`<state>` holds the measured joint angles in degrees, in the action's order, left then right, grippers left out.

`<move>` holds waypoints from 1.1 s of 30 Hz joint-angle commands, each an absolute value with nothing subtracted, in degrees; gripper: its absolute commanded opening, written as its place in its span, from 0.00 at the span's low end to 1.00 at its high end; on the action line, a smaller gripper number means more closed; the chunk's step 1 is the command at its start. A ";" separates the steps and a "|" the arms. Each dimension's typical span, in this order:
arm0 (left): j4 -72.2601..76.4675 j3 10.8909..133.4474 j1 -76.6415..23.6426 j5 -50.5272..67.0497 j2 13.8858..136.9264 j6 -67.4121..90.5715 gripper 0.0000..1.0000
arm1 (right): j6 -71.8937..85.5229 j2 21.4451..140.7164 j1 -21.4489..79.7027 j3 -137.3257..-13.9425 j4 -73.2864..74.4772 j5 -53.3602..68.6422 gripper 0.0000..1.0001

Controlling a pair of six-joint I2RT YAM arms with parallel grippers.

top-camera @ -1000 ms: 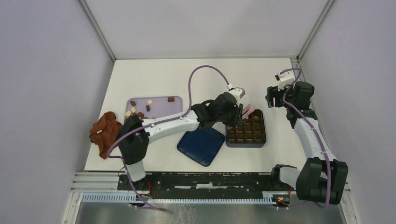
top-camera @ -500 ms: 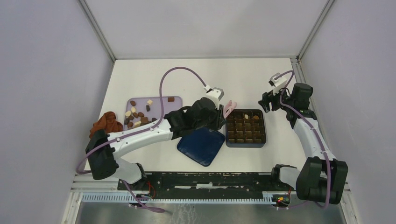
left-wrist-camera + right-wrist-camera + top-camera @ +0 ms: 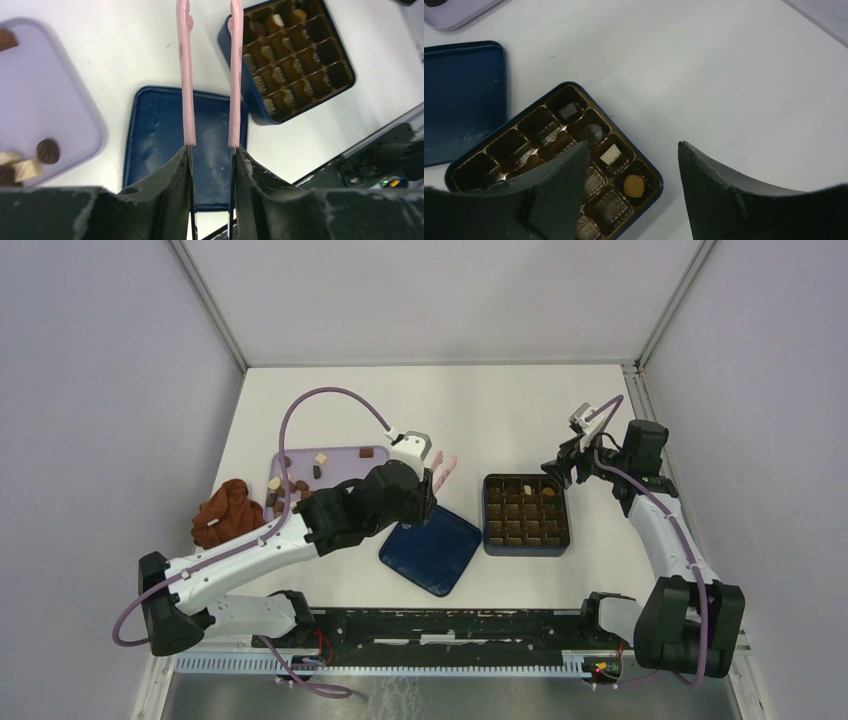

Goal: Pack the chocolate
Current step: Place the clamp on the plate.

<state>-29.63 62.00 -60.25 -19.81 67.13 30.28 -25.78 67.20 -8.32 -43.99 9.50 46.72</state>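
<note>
Your left gripper [image 3: 211, 150] clamps the pink tongs [image 3: 185, 75], tips apart, likely to fetch chocolate [image 3: 48, 151], while your right gripper [image 3: 631, 155] hovers wide open and empty by the box [image 3: 526, 552].

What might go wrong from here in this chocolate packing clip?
1. The left gripper pinches the pink tongs only at their rear end; they could twist or slip when squeezing a small chocolate piece.
2. The lid lies between the tray and the box, so a dropped piece may land there.
3. The right gripper hovers open by the box's corner and might block the tongs.
</note>
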 commanded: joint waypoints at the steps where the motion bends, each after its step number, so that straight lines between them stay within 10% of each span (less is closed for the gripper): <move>1: -37.40 60.56 -60.37 -25.42 64.12 31.62 0.41 | -30.68 65.28 -8.35 -42.19 9.42 55.30 0.71; 33: -50.57 56.44 -33.19 -10.66 61.74 27.83 0.45 | -48.50 65.82 -4.43 -43.83 21.72 59.22 0.72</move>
